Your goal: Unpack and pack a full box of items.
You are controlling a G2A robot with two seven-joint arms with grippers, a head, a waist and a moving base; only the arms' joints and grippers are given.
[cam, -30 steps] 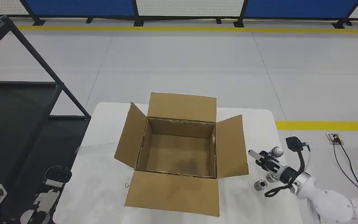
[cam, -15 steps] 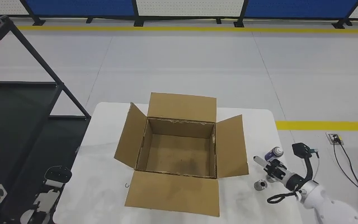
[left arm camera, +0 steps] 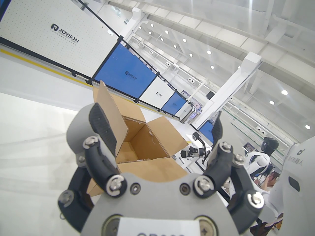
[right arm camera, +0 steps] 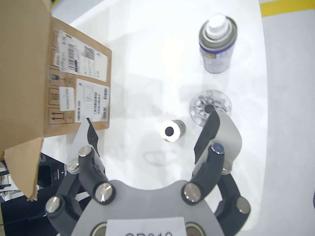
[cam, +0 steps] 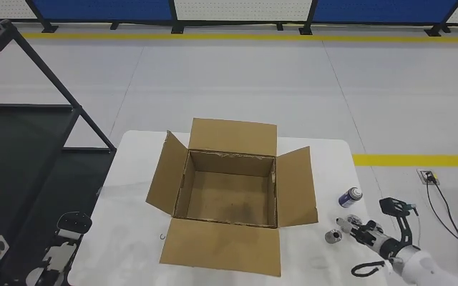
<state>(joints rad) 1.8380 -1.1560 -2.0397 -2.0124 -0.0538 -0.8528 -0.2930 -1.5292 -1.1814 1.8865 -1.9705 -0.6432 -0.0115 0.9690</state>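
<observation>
**Right arm pulls back, leaving spray can standing beside emptied box**

Top view: Over the last second the right gripper (cam: 346, 227) has drawn back from the spray can (cam: 350, 197) to a spot off the near right of the cardboard box (cam: 232, 136). The can is left upright on the white table (cam: 136, 214), clear of the box's right flap and much where it stood a second ago. A small metal cylinder (cam: 331, 236) stands just beside the gripper, on the box's near right. All four flaps are folded out and the box floor is bare. The unpacking half therefore looks finished, and the repacking is not yet begun.

Left wrist view: The left gripper (left arm camera: 157, 116) hangs off the box's left side and does not touch it. Its jaws are spread wide with nothing between them. The cardboard box (left arm camera: 147, 138) shows a plain brown interior with ragged, torn edges along the rim.

Right wrist view: The right gripper (right arm camera: 151, 121) also has its jaws spread and holds nothing. The small metal cylinder (right arm camera: 171, 130) stands untouched on the table in the gap between them. A flanged metal disc (right arm camera: 210, 106) lies partly behind one finger. Beyond it stands the spray can (right arm camera: 217, 47), which has a blue-and-white body, a silver shoulder and a white nozzle. The box's right side wall carries white shipping labels (right arm camera: 81, 55).
</observation>
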